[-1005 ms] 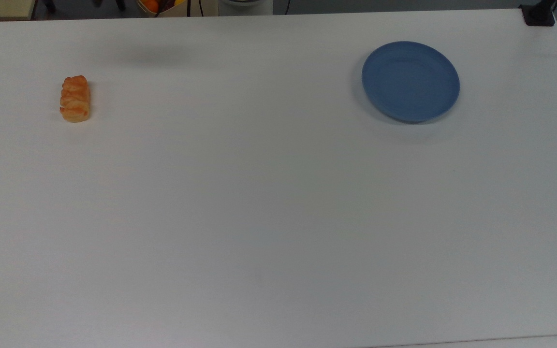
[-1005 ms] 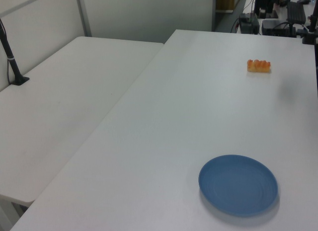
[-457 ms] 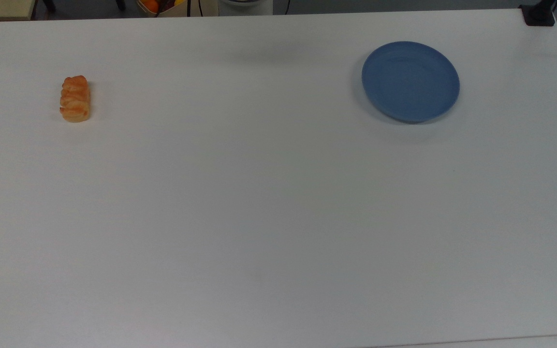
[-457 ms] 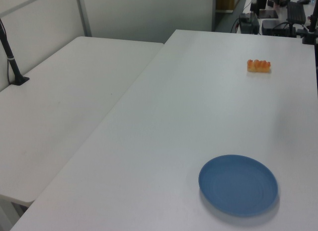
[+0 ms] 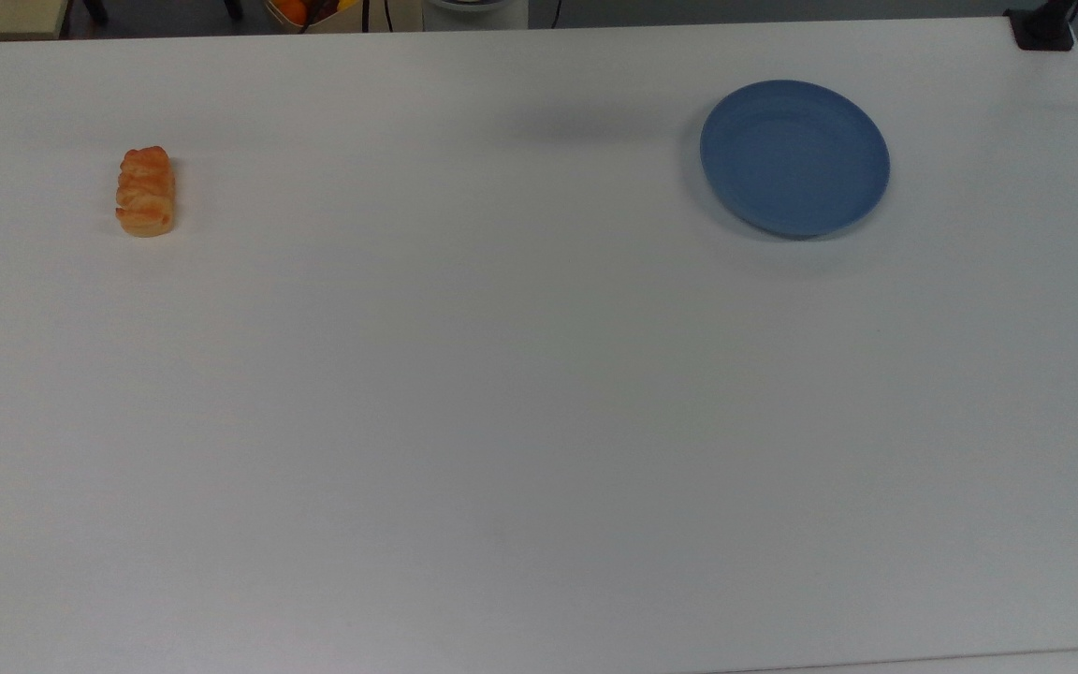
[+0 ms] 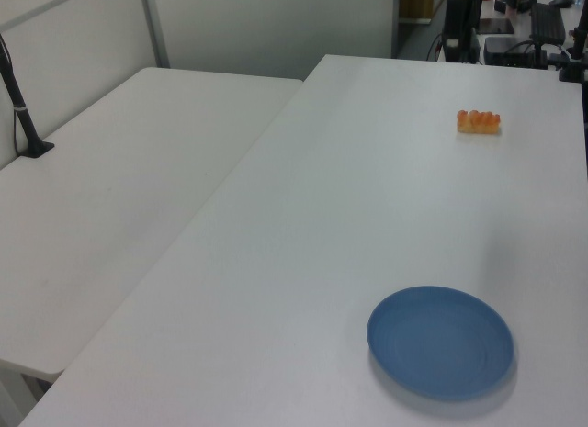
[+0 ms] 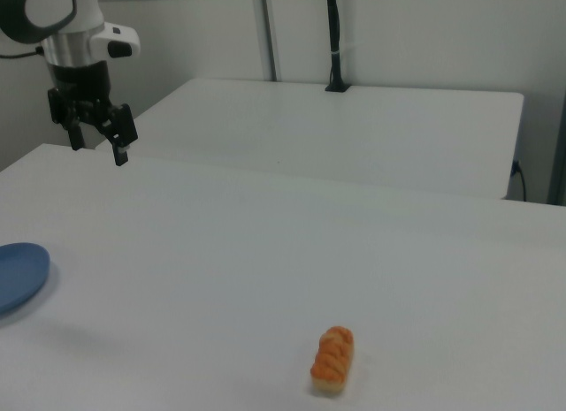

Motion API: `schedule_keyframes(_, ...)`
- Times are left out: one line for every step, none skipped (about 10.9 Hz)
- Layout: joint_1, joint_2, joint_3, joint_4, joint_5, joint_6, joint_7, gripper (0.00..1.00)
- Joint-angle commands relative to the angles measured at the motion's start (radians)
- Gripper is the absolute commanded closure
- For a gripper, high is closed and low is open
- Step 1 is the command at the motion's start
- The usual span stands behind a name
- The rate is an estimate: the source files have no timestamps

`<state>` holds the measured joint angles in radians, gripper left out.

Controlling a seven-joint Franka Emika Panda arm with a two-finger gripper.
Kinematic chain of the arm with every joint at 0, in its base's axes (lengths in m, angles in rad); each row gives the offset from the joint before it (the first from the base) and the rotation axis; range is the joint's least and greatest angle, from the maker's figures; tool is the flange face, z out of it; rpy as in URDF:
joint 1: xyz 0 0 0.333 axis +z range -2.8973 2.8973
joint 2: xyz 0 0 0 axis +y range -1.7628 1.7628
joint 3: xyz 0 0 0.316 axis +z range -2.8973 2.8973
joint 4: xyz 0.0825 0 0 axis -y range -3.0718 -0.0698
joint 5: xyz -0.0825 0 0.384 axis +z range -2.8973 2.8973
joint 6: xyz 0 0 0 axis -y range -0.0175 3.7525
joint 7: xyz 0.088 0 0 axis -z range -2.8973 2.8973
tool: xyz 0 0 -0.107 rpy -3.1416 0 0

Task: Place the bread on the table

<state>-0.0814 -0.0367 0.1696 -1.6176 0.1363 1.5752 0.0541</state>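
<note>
My gripper (image 7: 97, 139), fingers parted and empty, hangs well apart from the bread (image 7: 332, 360), which lies toward the right view's lower right on the table (image 7: 265, 270)

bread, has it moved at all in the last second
No. In the top view the bread lies at the same spot on the table, far out toward the top view's left of the blue plate, with the same end toward the table's far edge.

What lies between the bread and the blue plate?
Nothing: bare table runs from the bread to the blue plate in the top view.
</note>
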Motion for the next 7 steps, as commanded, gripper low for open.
schedule_keyframes(0.063, -0.025, -0.069, -0.059, -0.023, 0.077, -0.125, 0.0)
schedule_keyframes(0.101, -0.016, -0.103, -0.056, -0.024, 0.094, -0.154, 0.0)
schedule_keyframes(0.104, -0.009, -0.12, -0.054, -0.036, 0.133, -0.155, 0.0)
schedule_keyframes(0.103, -0.012, -0.128, -0.053, -0.041, 0.128, -0.155, 0.0)
schedule_keyframes(0.107, -0.021, -0.157, -0.048, -0.041, 0.121, -0.154, 0.0)
schedule_keyframes(0.115, -0.019, -0.159, -0.048, -0.041, 0.121, -0.154, 0.0)
schedule_keyframes(0.117, -0.02, -0.159, -0.048, -0.041, 0.121, -0.154, 0.0)
